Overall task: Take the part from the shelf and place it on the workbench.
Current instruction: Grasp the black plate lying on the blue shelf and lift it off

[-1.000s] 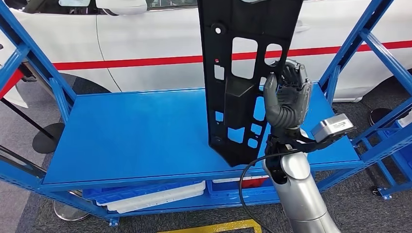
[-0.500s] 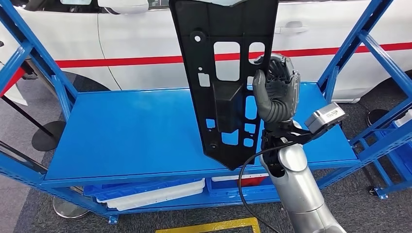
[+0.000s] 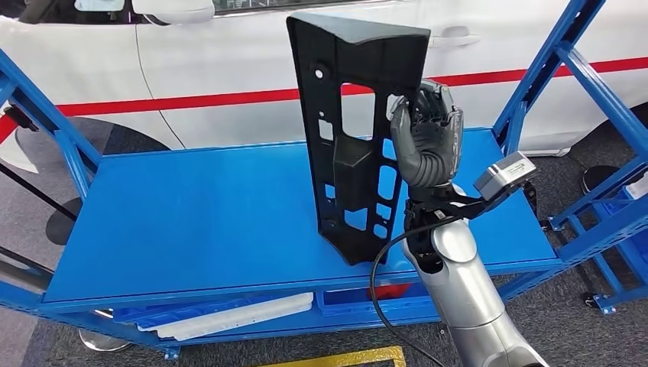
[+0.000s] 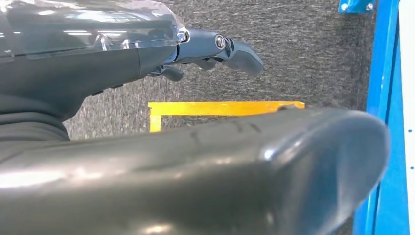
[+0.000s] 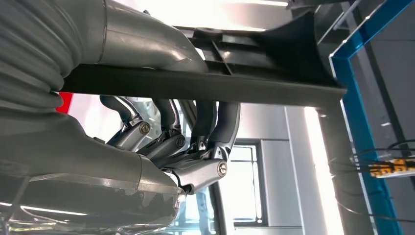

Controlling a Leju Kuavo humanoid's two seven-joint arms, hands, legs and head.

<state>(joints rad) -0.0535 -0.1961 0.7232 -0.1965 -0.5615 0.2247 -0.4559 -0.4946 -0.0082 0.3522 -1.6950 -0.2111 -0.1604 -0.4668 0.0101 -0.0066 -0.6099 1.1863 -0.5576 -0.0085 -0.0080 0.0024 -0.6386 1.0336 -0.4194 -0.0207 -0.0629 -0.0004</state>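
The part (image 3: 351, 138) is a long black plastic panel with several cut-outs. It stands upright, its lower end just above the front of the blue shelf (image 3: 191, 206). My right hand (image 3: 426, 134) grips its right edge in its upper half. In the right wrist view the dark fingers (image 5: 215, 122) curl around the panel's edge (image 5: 235, 78). My left hand (image 4: 230, 49) hangs over the grey floor with its fingers apart and nothing in them.
A white car (image 3: 229, 69) with a red stripe stands behind the shelf. Blue frame posts (image 3: 535, 84) rise at the shelf's right and left ends. White and blue bins (image 3: 229, 313) sit on the lower level. A yellow floor marking (image 3: 344, 358) lies in front.
My right hand has tilted the part a little, so its top edge now shows. The whole view has also shifted a little.
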